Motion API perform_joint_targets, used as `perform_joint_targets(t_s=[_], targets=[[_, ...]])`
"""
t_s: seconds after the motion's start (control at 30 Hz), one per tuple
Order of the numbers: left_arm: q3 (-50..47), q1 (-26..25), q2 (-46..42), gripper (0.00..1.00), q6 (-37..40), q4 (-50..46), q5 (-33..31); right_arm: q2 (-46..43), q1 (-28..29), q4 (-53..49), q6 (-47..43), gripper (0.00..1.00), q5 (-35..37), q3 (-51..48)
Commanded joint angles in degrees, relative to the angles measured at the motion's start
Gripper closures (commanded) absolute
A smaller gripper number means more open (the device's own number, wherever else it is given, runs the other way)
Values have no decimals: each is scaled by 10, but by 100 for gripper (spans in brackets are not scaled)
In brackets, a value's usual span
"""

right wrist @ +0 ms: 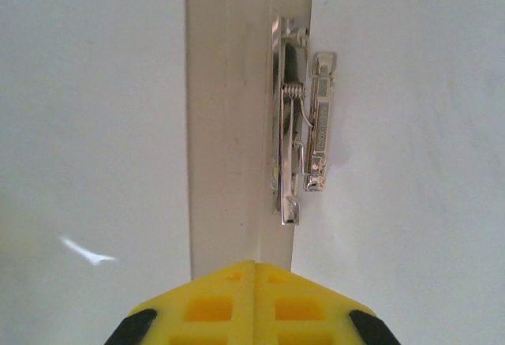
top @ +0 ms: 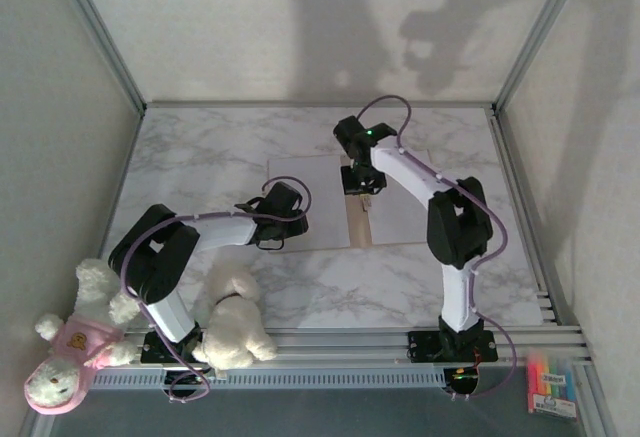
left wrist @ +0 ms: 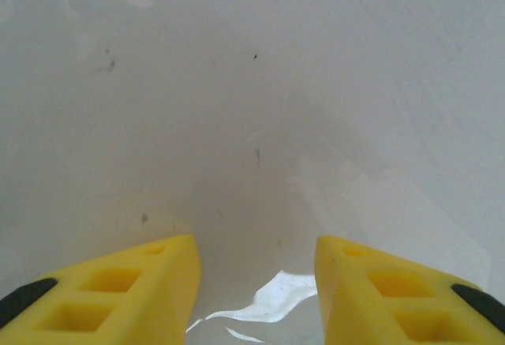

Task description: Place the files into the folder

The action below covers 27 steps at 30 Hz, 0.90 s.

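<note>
The right gripper (right wrist: pixel 254 270), shut, should pin the folder (right wrist: pixel 229 124) spine beside the metal clip (right wrist: pixel 304 116) while the open left gripper (left wrist: pixel 256 254) slides the files (left wrist: pixel 237 84) flush.

In the top view the right arm (top: pixel 400 172) covers the upper part of the spine of the folder (top: pixel 362 229). The left gripper (top: pixel 278 225) hides a lower corner of the white sheet (top: pixel 310 187). The label on the marker pack (top: pixel 552 389) is too small to read. In the left wrist view the yellow fingers (left wrist: pixel 134 290) are cut off by the lower edge.
</note>
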Motion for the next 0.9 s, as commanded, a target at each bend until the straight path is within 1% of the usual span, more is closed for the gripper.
perform_joint_targets(t_s=[0.0, 0.1, 0.17, 0.2, 0.37, 0.5, 0.57, 0.63, 0.73, 0.8, 0.87], targets=[[-9, 1, 46, 55, 3, -74, 10, -68, -7, 16, -10, 89, -30, -16], [1, 1, 47, 55, 1, -75, -1, -125, -15, 50, -17, 83, -50, -46], [8, 1, 45, 53, -1, -74, -9, -170, -19, 83, -24, 74, -56, -74], [13, 1, 45, 52, -2, -75, -13, -190, -21, 98, -27, 71, -56, -91], [65, 4, 50, 43, 7, -101, -38, -294, -34, 193, -42, 61, -49, -192], [109, 7, 38, 35, 16, -132, -63, -354, -45, 255, -40, 57, -35, -277], [116, 7, 16, 31, 17, -137, -79, -377, -55, 285, -30, 56, -36, -322], [108, 8, -16, 27, 15, -128, -95, -396, -66, 322, -14, 55, -55, -370], [81, 7, -73, 15, 8, -110, -118, -417, -72, 397, 13, 51, -100, -446], [59, 7, -107, 10, 1, -104, -127, -421, -74, 433, 29, 48, -113, -482], [35, 7, -140, 8, -10, -106, -135, -420, -74, 450, 34, 48, -119, -501]])
